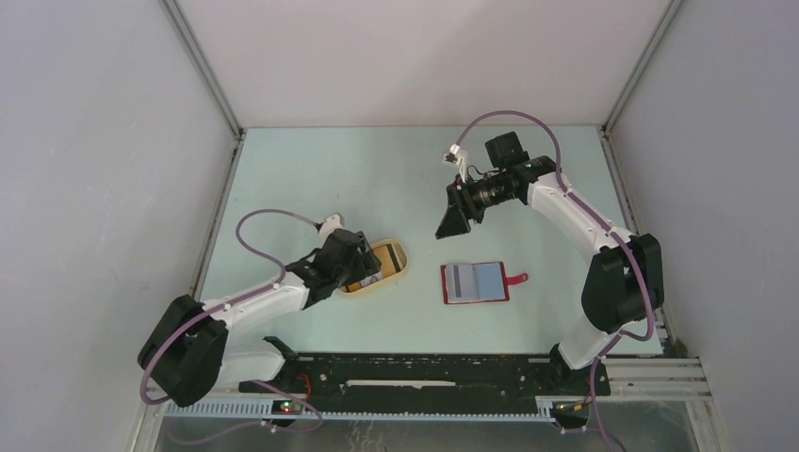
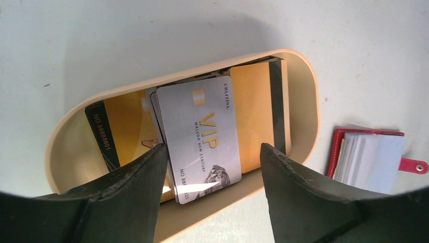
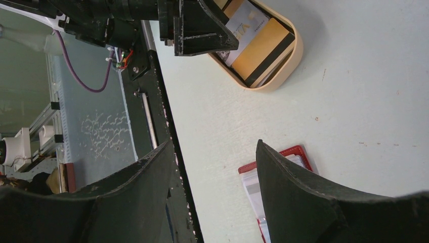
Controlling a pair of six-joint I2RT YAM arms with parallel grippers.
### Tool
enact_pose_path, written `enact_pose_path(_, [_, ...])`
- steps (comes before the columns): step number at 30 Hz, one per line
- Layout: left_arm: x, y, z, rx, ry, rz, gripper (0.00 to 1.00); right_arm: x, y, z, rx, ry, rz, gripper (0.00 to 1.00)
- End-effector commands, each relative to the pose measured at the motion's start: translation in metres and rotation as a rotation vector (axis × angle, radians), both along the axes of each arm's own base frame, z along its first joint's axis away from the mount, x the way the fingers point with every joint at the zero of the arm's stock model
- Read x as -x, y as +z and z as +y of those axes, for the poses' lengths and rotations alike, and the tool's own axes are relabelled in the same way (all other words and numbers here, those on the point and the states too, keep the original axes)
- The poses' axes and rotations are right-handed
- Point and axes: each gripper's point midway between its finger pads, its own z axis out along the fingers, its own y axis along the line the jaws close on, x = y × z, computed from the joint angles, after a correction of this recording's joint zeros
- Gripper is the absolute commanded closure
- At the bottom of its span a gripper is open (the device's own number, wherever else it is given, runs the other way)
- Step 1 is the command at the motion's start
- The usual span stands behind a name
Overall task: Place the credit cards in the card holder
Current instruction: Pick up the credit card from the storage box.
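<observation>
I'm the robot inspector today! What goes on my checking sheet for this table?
Surface: pale green table, a few tiny specks.
Job's things: silver card on top of gold cards in the beige tray; red card holder lies open, right of the tray in the top view.
Clutter: nothing seen.
Grippers: left gripper open, fingers either side of the silver card; right gripper open, holding nothing.
Cables: purple cables loop along both arms.
Surroundings: white walls on three sides; black rail at the near edge.

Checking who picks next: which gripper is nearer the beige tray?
Left. The left gripper hovers over the tray, open; the right gripper hangs clear of it, farther back and rightward.
</observation>
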Motion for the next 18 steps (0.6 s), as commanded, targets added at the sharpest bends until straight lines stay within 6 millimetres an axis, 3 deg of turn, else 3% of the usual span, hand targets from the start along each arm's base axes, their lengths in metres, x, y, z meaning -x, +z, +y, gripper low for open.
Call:
enact_pose_path(1, [-0.005,0.017,-0.005,0.079,-0.006,-0.068,0.29,0.001,0.002,0.001,-0.016,0.018,-0.008,0.30])
enact_pose_path(18, [-0.007,0.034,-0.011,0.234,-0.010,-0.157,0.46,0.000,0.002,0.001,-0.014,0.016,-0.010,0.30])
